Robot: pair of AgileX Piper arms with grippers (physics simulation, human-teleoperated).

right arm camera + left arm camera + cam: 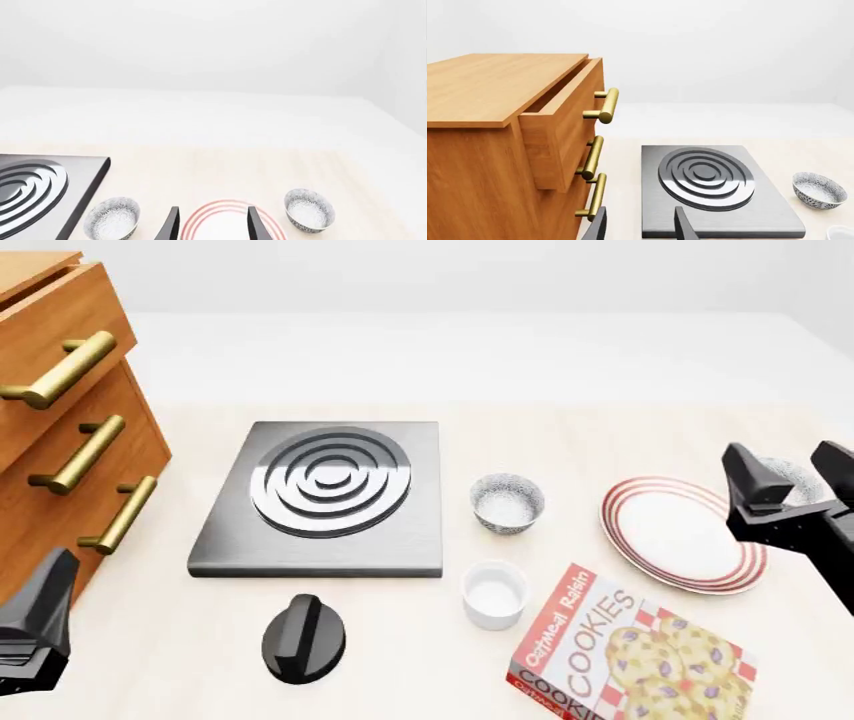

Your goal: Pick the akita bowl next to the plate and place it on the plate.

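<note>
Front view is showing your right gripper [794, 488] hanging with fingers spread, gripping nothing, probably lining up on the akita bowl [308, 210] sitting just beside the plate [674, 532], on its right. The look-alike bowl [507, 502] is resting farther off, between plate and stove [320, 540]. Both bowls, the plate and the ramekin [493, 592] are lying empty. Your left gripper [640, 230], also spread, is idling by the cabinet [487, 150].

The pale table [561, 390] carries a stove plate [327, 500], knob [304, 638], ramekin [494, 592], two akita bowls [507, 502], the plate [681, 533], a cookie box [621, 655] and a wooden drawer cabinet [60, 420].
</note>
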